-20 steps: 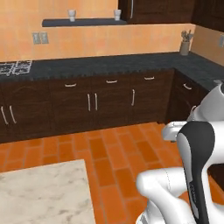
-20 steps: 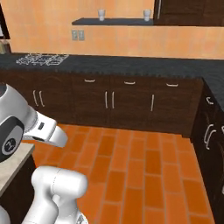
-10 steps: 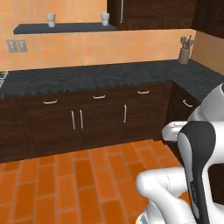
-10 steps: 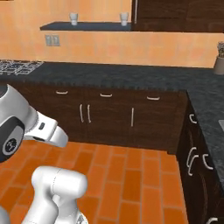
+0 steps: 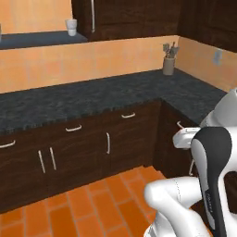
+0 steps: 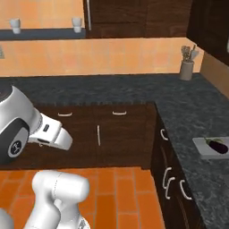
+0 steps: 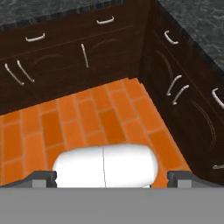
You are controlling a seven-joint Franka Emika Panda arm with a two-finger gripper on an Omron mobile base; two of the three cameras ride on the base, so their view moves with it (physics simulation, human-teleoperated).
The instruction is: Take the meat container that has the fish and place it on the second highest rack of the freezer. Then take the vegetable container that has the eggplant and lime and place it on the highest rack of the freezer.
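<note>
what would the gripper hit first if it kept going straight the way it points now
Probably the orange tile floor in front of the dark corner cabinets. The gripper, jaws open, looks down at bare tiles; depth is hard to judge.

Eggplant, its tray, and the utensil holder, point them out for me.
eggplant (image 6: 218,144), right base view, middle of its dark body
tray (image 6: 202,148), right base view, bare left part
utensil holder (image 5: 169,65), left base view, its front wall

Utensil holder (image 5: 169,65) on dark counter (image 5: 92,97), 2 cups (image 6: 77,21) on shelf (image 6: 40,33)
</note>
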